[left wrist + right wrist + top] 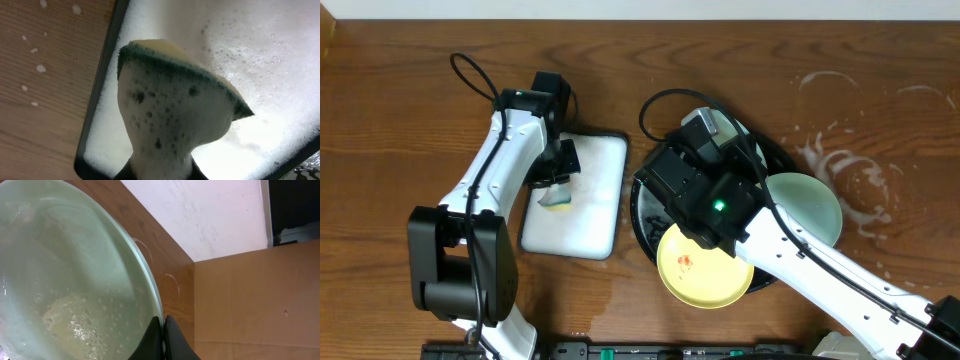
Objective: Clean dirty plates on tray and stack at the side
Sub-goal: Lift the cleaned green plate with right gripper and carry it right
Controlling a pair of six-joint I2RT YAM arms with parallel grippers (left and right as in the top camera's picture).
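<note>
My left gripper (556, 186) is shut on a foamy green-and-yellow sponge (175, 105) just above the white dish (590, 215). My right gripper (162, 335) is shut on the rim of a wet pale mint-green plate (65, 280) and holds it tilted over the right side of the black tray (638, 215); the same plate shows in the overhead view (812, 205). A pale yellow plate (705, 270) with a small red stain rests on the tray's front edge. The right arm covers most of the tray. A second mint-green plate is in view.
The white dish (280, 75) is full of foam. Wet foam rings (850, 170) mark the wooden table at the right of the tray. A cardboard panel and a white wall show behind the table in the right wrist view.
</note>
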